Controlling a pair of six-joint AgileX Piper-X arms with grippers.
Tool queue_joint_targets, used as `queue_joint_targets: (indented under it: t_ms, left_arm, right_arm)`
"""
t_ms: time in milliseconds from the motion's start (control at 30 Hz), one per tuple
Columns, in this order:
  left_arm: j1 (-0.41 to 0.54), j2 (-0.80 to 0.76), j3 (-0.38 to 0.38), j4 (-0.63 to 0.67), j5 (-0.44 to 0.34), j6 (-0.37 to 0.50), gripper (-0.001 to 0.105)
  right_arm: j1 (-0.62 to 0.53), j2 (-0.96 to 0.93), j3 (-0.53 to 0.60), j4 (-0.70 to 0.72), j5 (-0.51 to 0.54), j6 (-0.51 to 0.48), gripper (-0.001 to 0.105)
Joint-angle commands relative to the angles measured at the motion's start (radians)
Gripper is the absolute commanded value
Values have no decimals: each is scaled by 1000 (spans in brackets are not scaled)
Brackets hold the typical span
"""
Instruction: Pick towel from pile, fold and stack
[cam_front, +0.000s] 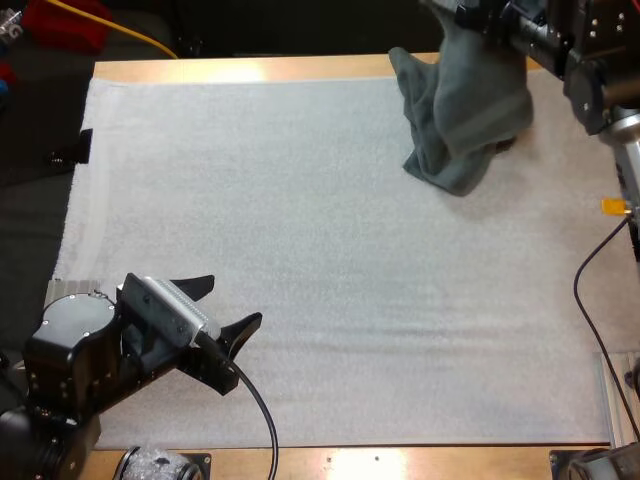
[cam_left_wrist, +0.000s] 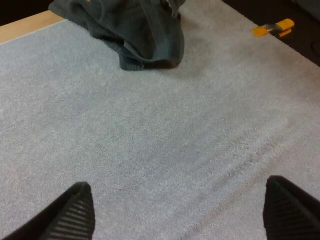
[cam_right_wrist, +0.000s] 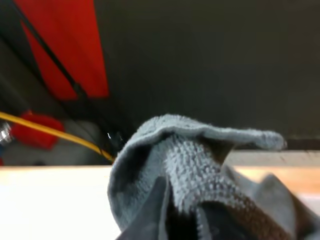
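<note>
Two black fingers of my right gripper (cam_front: 462, 14) pinch the top of the dark grey-green towel (cam_front: 465, 110); in the right wrist view a bunched ridge of cloth is squeezed between them. The towel hangs from that grip in loose folds. Its lower end reaches the white mat (cam_front: 300, 220) at about one o'clock on the mat in the high view, close to the far edge of the wooden table (cam_front: 250, 68). My left gripper (cam_front: 222, 305) sits at about seven o'clock on the mat, its fingers spread wide with nothing between them, over bare mat. It points toward two o'clock, at the towel, which is well apart from it. In the left wrist view the towel's lowest fold lies on the mat far ahead of the spread fingertips.
</note>
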Motion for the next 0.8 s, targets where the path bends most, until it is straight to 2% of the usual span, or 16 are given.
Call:
queue_joint_targets:
  t_ms: [0,67,267,567,767]
  left_arm:
    - [-3,0,-6,1,6,-5,68]
    - [-3,0,-6,1,6,-5,68]
    - [-3,0,-6,1,6,-5,68]
    - [-3,0,-6,10,6,-5,68]
    - [-3,0,-6,41,6,-5,68]
  right_arm:
    - [1,-14,-30,62,-14,-41,2]
    - [4,-14,-59,156,-52,-86,2]
    - [40,-23,-79,380,-65,-195,2]
    - [189,-49,-79,469,-58,-206,2]
    - [310,-50,-79,567,35,-232,2]
